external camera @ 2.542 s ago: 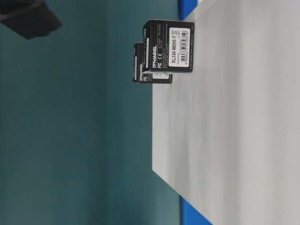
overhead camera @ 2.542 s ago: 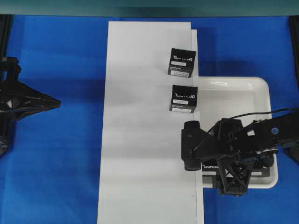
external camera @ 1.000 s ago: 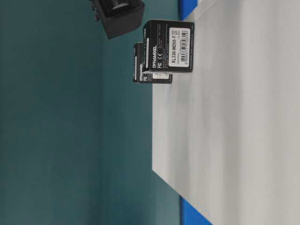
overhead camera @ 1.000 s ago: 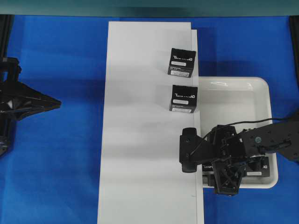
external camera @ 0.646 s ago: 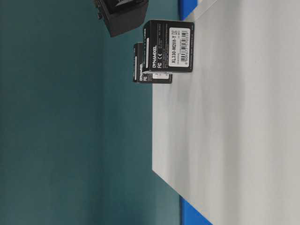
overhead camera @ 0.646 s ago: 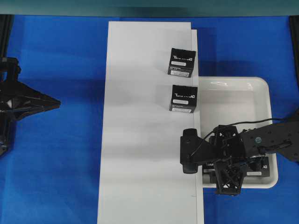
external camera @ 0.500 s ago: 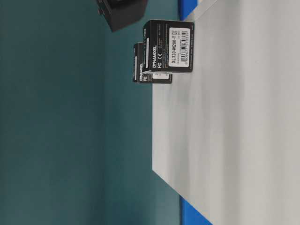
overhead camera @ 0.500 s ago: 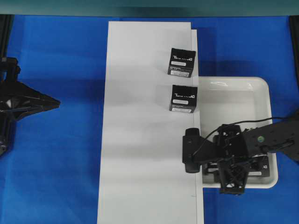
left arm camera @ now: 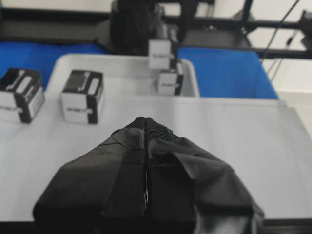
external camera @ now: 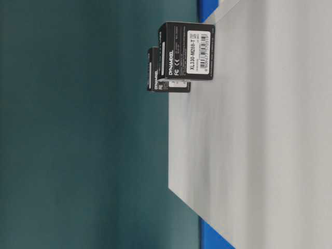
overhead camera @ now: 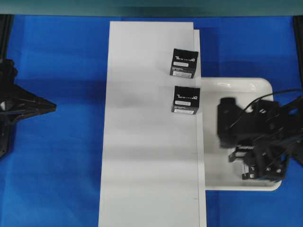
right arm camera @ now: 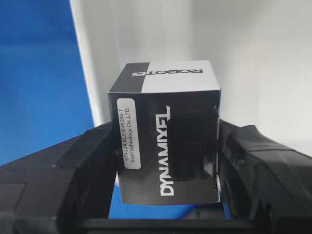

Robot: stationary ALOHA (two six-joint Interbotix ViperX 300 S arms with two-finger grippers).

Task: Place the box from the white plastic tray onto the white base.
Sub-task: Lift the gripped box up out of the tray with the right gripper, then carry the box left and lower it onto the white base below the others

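Right gripper (right arm camera: 168, 156): your two black fingers (right arm camera: 85, 161) press on opposite side faces of the small black cube-like carton with white "DYNAMIXEL" lettering (right arm camera: 165, 146); the jaws stand partly apart, closed on the carton's width.
Held carton: it sits squarely between your fingertips, logo face toward the wrist camera, white label strip beside your left-hand finger.
Shallow glossy white plastic tray with raised rim (overhead camera: 215, 142): it lies beneath your right fingers; in the wrist view its rim runs behind the carton.
Long flat matte white board (overhead camera: 147, 156): it lies beside the tray, well apart from your right fingertips.
Two matching black cartons (overhead camera: 186, 100): both stand on the board's tray-side edge.
Left gripper (left arm camera: 146, 124): your fingertips meet with no gap and carry nothing; the blue table surface lies below them.
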